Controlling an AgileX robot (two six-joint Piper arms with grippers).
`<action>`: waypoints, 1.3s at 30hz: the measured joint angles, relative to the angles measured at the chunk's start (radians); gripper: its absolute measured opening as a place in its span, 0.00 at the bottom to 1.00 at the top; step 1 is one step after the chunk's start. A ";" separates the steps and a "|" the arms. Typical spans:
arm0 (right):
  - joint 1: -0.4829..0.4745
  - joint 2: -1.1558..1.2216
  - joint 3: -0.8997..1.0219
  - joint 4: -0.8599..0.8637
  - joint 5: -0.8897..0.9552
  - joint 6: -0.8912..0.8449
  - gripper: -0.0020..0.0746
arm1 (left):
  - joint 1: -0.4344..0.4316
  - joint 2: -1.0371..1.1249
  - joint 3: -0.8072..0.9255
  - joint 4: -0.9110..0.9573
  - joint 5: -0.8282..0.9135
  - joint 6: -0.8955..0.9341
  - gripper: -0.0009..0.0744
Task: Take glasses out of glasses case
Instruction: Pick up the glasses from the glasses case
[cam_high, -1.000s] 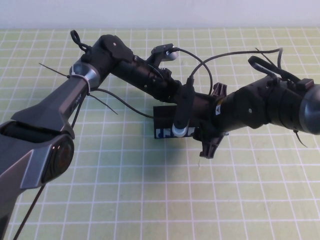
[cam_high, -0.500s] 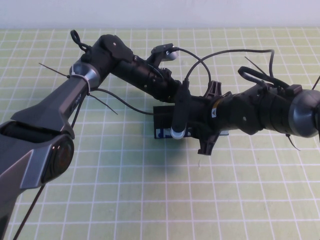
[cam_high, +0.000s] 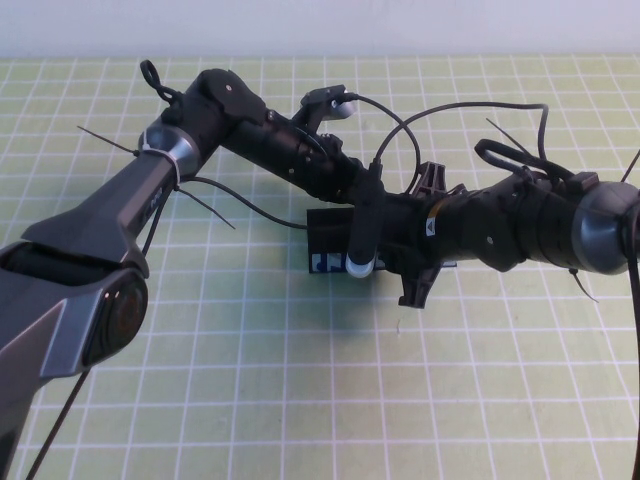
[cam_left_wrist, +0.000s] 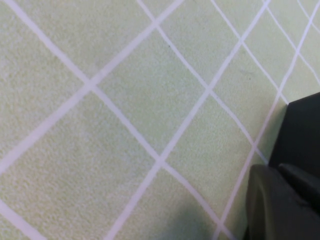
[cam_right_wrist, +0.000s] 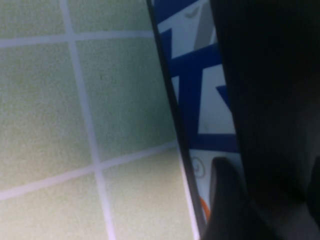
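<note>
The glasses case (cam_high: 328, 243) lies mid-table, a black box with a pale side printed in blue (cam_high: 326, 265). The glasses are hidden. My left gripper (cam_high: 366, 205) reaches from the near left and rests at the case's far edge, mostly covered by the arms. In the left wrist view a dark finger (cam_left_wrist: 280, 205) sits beside the black case (cam_left_wrist: 302, 130). My right gripper (cam_high: 423, 238) comes in from the right, open, its jaws spread on either side of the case's middle. In the right wrist view one finger (cam_right_wrist: 227, 210) stands close against the case's printed side (cam_right_wrist: 205, 95).
A green mat with a white grid (cam_high: 300, 380) covers the table, ending at a pale wall at the back. Loose black cables (cam_high: 450, 108) arch over both wrists. Open mat lies in front of the case and to both sides.
My right arm has edged left toward the case and its jaws have narrowed slightly. The left arm and the case have not moved.
</note>
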 joint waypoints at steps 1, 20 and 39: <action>0.000 0.000 0.000 0.000 -0.003 0.000 0.40 | 0.000 0.000 0.000 0.000 0.000 0.000 0.01; 0.000 -0.018 0.000 -0.004 -0.013 -0.008 0.10 | 0.002 0.000 -0.002 0.000 -0.031 -0.002 0.01; -0.001 -0.021 -0.004 0.002 -0.046 0.010 0.05 | 0.156 -0.235 -0.002 0.122 0.021 -0.038 0.01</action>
